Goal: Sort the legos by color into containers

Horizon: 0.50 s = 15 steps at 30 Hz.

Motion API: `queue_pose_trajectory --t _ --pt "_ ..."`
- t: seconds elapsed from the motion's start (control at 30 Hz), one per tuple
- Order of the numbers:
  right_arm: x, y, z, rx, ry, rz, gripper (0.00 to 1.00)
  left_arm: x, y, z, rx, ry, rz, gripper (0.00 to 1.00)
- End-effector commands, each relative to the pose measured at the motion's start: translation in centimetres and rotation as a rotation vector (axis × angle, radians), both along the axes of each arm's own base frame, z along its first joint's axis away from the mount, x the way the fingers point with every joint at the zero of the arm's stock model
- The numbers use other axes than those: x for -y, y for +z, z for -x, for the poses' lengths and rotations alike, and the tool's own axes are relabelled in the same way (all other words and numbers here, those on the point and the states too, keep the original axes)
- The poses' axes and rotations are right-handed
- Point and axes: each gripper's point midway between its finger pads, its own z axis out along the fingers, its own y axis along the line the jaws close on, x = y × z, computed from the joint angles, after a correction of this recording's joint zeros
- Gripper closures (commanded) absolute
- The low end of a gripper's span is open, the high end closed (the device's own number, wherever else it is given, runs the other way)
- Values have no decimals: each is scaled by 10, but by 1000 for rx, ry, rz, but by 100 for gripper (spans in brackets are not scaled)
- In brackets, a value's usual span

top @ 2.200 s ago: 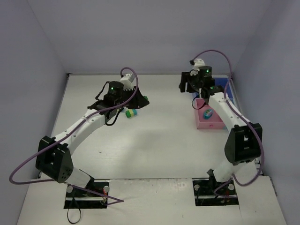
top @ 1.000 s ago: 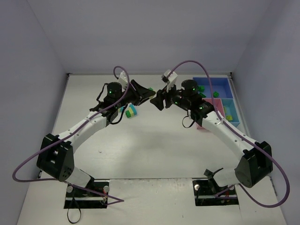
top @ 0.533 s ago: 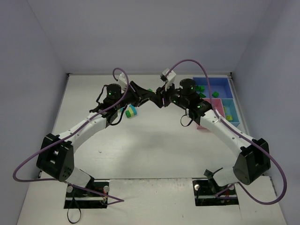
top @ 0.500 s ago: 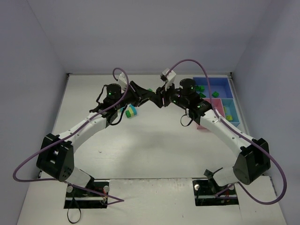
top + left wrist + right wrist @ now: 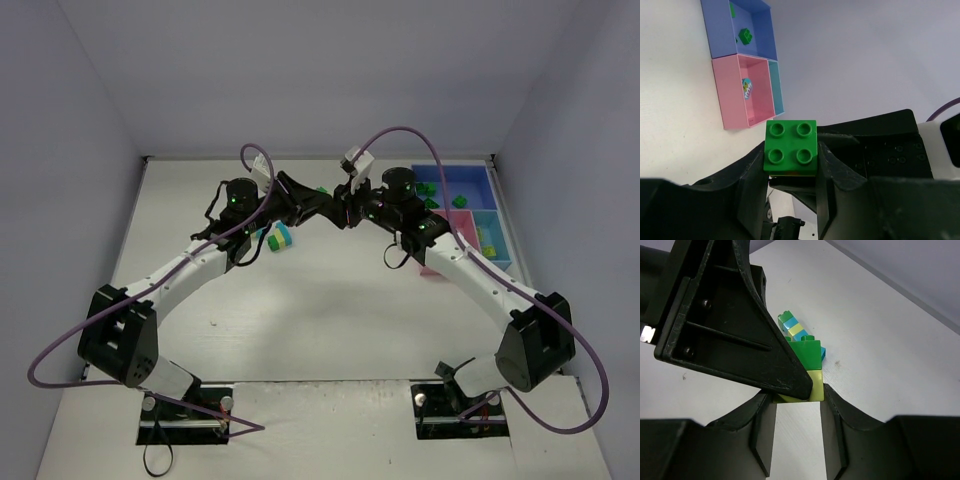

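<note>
High over the table's far middle, my left gripper (image 5: 322, 205) is shut on a dark green lego (image 5: 791, 145) with a yellow-green lego (image 5: 816, 385) joined under it. My right gripper (image 5: 341, 213) meets it nose to nose, jaws shut on that yellow-green lego, as the right wrist view shows (image 5: 797, 395). One left finger (image 5: 740, 330) hides part of the pair. A short stack of cyan, yellow-green and green legos (image 5: 279, 238) lies on the table below. The containers sit far right: blue tray (image 5: 472, 178) with green legos, pink tray (image 5: 730, 97) with a cyan piece, light blue tray (image 5: 497, 232).
The right arm (image 5: 470, 280) crosses over the pink tray and hides most of it in the top view. Purple cables loop above both arms. Walls close the table at the left, back and right.
My right gripper has moved left up to the left gripper and its jaws have closed onto the yellow-green lego. The left gripper keeps its hold and has risen a little.
</note>
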Motion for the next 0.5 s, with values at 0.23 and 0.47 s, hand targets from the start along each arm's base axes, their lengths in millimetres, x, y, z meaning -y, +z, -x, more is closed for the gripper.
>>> queue_pose_trajectory --t 0.23,0.47 --pt "1 36 -4 110 -6 -50 100 -6 50 8 146 0 44 77" --pt "5 30 1 96 -4 -41 100 -26 50 -3 152 70 -4 46"
